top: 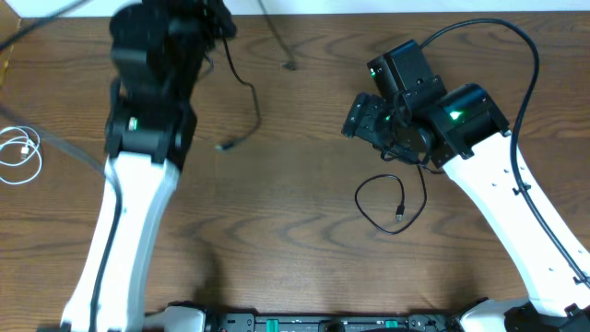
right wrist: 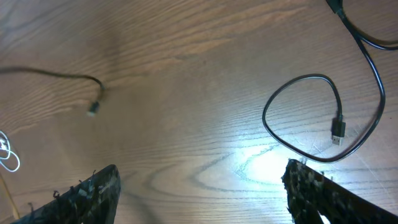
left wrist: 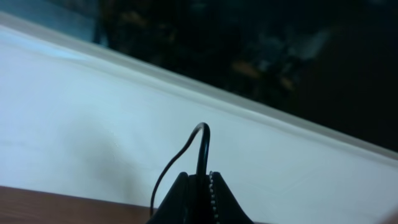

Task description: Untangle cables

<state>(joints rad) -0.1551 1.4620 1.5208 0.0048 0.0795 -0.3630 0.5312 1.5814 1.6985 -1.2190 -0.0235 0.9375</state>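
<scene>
left gripper (left wrist: 198,182) pinched together on black cable (left wrist: 200,152). right gripper (right wrist: 205,196) spread apart, empty; looped black cable (right wrist: 265,116) flat on table (right wrist: 186,74) just ahead of right gripper; white cable (top: 20,152) well apart from it.

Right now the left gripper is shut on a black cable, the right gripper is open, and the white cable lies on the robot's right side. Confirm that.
Not quite: the white cable lies on the robot's left side, as the overhead view shows. The left gripper is shut on a black cable and the right gripper is open, as stated.
</scene>
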